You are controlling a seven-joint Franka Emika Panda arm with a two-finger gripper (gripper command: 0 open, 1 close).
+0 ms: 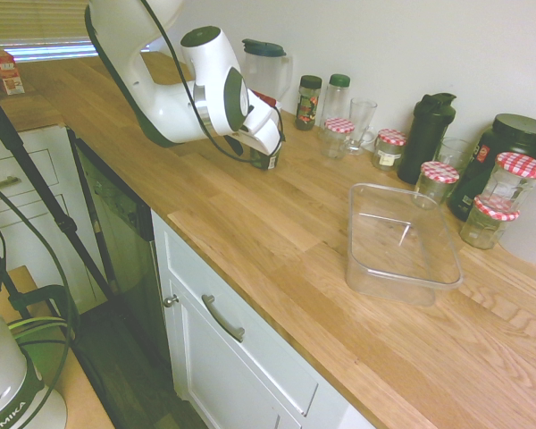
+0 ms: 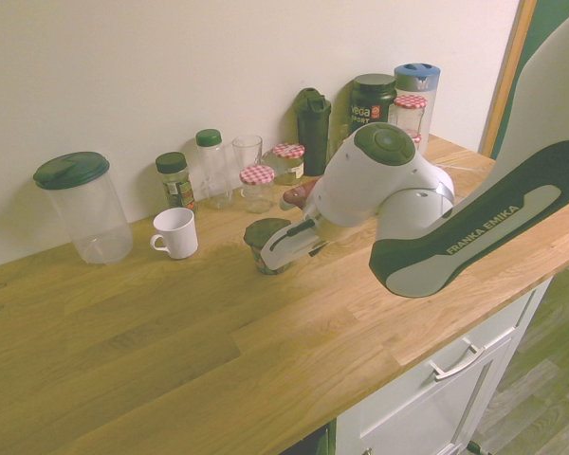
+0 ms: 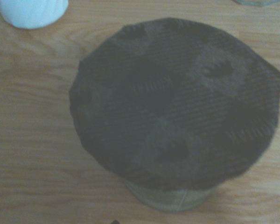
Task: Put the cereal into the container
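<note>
The cereal (image 2: 266, 237) is a small dark green pack with a dark round top, standing upright on the wooden counter near the wall. It fills the wrist view (image 3: 177, 102) from above. My gripper (image 2: 279, 248) is tilted low right against the cereal and is open. It holds nothing, and one dark finger shows beside its body. In the first exterior view the gripper (image 1: 266, 152) covers most of the cereal (image 1: 269, 163). The container (image 1: 397, 259), a clear shallow tub, lies empty on the counter well away from the gripper, and the arm hides it in the second exterior view.
A white mug (image 2: 175, 232) and a clear pitcher with a green lid (image 2: 83, 207) stand near the cereal. Spice jars, a glass, jars with red-checked lids (image 1: 439, 179), a black shaker (image 1: 429, 134) and a black tub (image 1: 505, 147) line the wall. The counter's front edge runs well away.
</note>
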